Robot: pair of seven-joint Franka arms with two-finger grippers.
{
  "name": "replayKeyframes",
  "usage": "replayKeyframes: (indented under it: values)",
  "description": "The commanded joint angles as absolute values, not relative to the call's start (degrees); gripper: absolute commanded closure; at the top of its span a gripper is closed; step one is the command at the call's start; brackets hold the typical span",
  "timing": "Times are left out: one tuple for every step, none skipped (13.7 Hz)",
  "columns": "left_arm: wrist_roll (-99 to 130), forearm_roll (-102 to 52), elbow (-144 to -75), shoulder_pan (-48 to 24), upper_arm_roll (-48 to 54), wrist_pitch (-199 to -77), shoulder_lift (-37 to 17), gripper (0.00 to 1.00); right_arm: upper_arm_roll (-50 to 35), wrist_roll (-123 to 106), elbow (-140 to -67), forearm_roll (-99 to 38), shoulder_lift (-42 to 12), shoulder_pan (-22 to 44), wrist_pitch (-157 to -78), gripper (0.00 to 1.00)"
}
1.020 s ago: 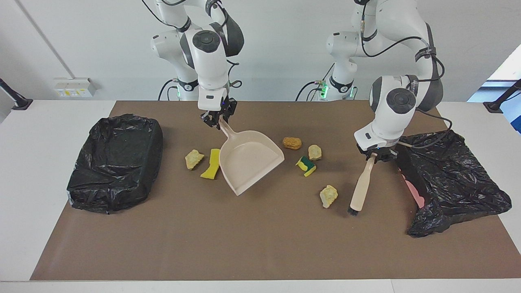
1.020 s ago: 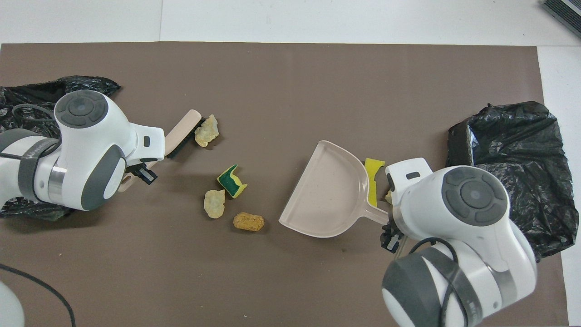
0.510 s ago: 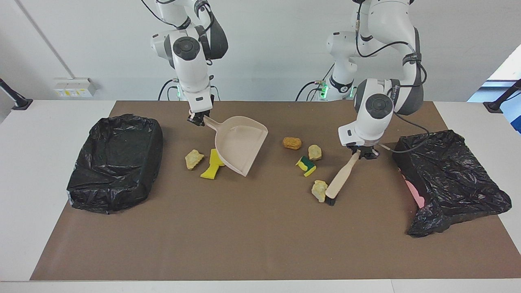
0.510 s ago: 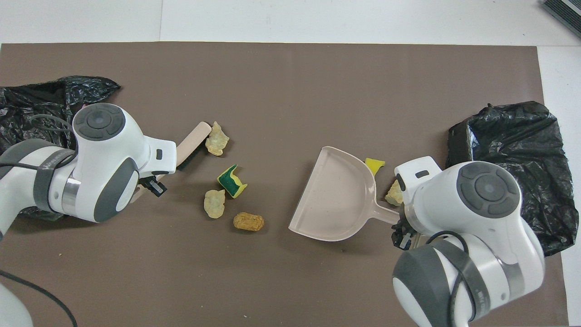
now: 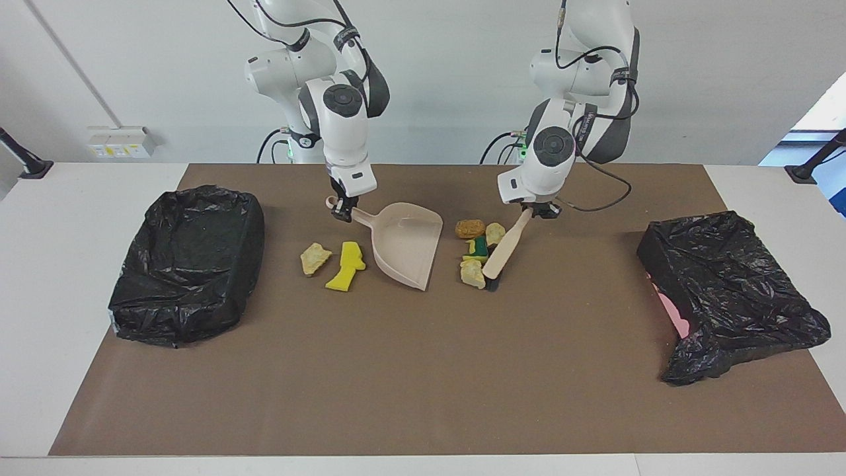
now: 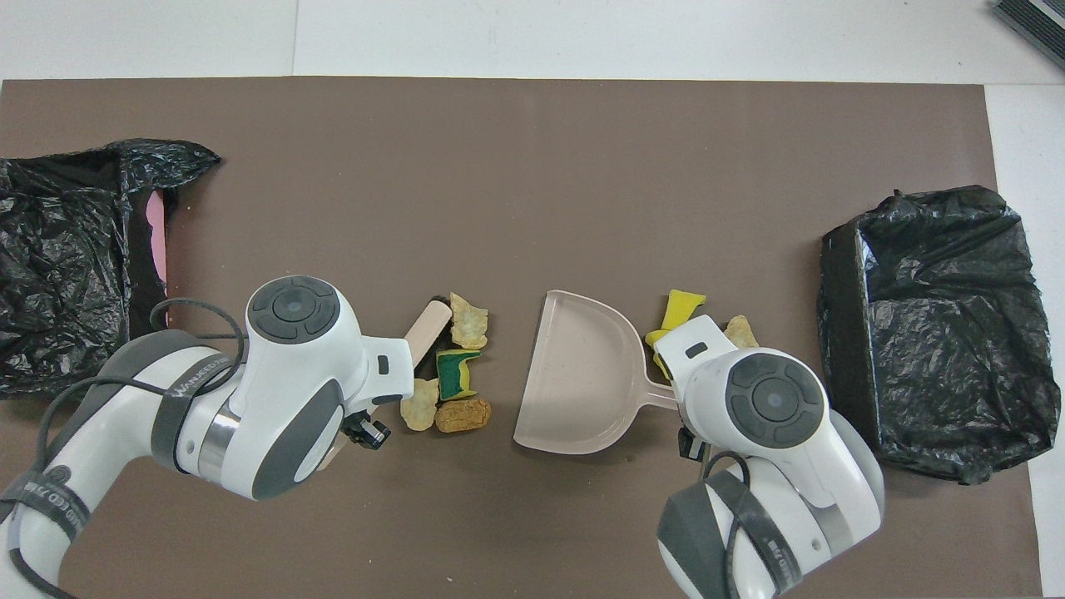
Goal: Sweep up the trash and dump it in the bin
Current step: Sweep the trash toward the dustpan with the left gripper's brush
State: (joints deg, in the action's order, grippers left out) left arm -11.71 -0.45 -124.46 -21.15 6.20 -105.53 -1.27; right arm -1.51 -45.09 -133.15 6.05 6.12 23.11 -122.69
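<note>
Left gripper (image 5: 538,211) clamped on brush (image 5: 500,250) beside heaped trash (image 5: 473,246); right gripper (image 5: 342,209) clamped on dustpan (image 5: 406,243) handle. Overhead only: "WANHEDA" lettering on arm strap (image 6: 193,372).

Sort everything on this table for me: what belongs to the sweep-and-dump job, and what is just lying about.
Part of the job:
- brush, held by the left gripper
- dustpan, held by the right gripper
- four gathered scraps between brush and dustpan
- two scraps beside the dustpan, toward the lined bin
- black-lined bin

Just lying about:
- crumpled black bag
- brown mat
</note>
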Motion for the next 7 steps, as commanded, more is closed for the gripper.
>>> replayKeyframes:
  values:
    - [-8.79,-3.06,-127.17,-23.72,5.36,-107.13,0.79,1.0,-1.58,-48.24,-133.77,7.82,6.86,22.76,-123.31,1.0]
    - [-7.74,-4.73,-127.87,-25.12,5.36,-108.27,1.23,1.0,-1.58,-48.51,-133.77,8.26,6.16,22.94,-123.66,1.0]
    - [-5.99,-5.88,-128.14,-26.7,5.36,-109.33,1.49,1.0,-1.58,-48.43,-133.51,8.35,5.98,23.03,-123.84,1.0]
    - [-4.41,-6.67,-128.14,-28.37,5.36,-110.21,1.58,1.0,-1.67,-48.34,-133.42,8.35,5.89,23.03,-123.84,1.0]
    - [-2.92,-8.07,-128.14,-30.65,5.36,-111.35,1.67,1.0,-1.67,-47.9,-133.42,8.26,5.98,23.03,-123.49,1.0]
    - [-1.68,-10.35,-128.14,-32.85,5.36,-112.75,1.76,1.0,-1.58,-47.99,-133.5,8.26,5.98,22.94,-123.05,1.0]
    - [0.07,-11.68,-128.06,-35.57,5.36,-113.37,2.11,1.0,-1.67,-49.21,-133.42,8.26,5.89,22.85,-122.96,1.0]
